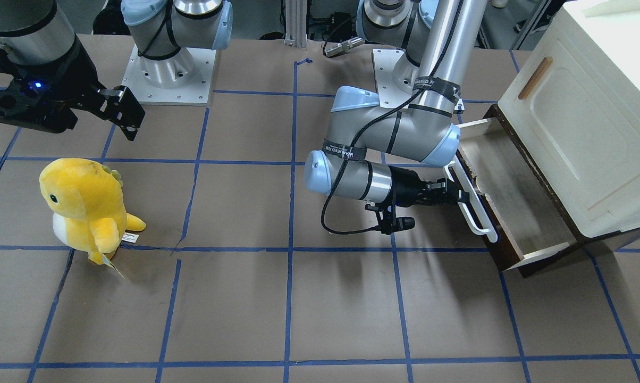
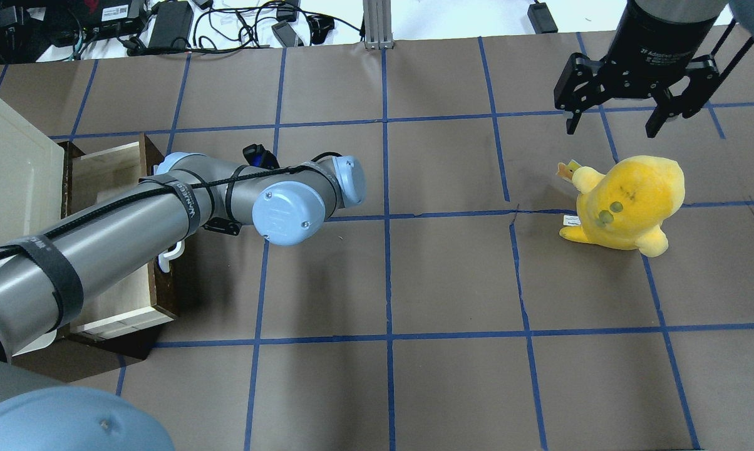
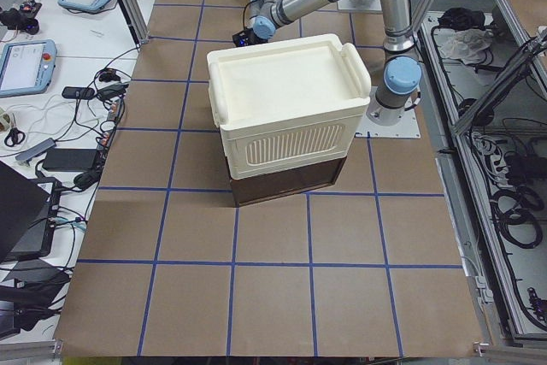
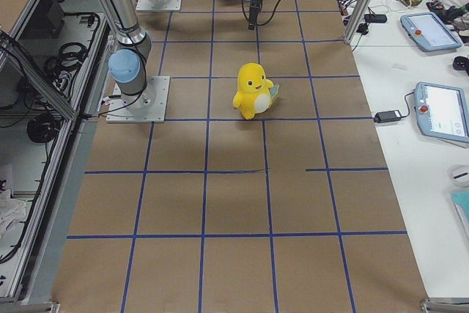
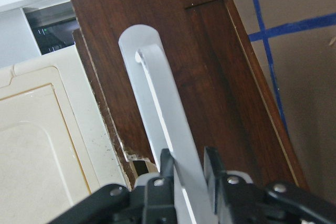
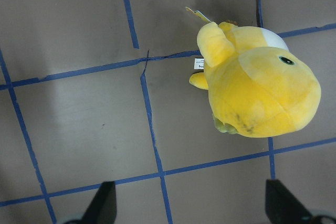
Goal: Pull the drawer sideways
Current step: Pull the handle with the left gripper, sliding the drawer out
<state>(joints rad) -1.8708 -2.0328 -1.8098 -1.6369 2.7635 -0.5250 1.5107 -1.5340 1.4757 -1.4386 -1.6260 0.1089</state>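
The drawer [image 1: 516,197] stands pulled out from under the cream-white cabinet [image 1: 580,117], its pale wood inside showing. Its dark brown front [image 5: 210,87] carries a long white bar handle [image 1: 471,205]. My left gripper [image 1: 461,194] is shut on that handle; in the left wrist view the black fingers [image 5: 167,163] clamp the bar [image 5: 157,108] from both sides. In the overhead view my left arm hides the gripper, and the drawer [image 2: 111,181] shows at the far left. My right gripper [image 2: 612,119] is open and empty, hovering above the table, far from the drawer.
A yellow plush toy [image 2: 627,200] stands on the brown table just below my right gripper and also shows in the right wrist view [image 6: 257,87]. The cabinet door has a small wooden handle [image 1: 535,78]. Blue tape lines grid the table.
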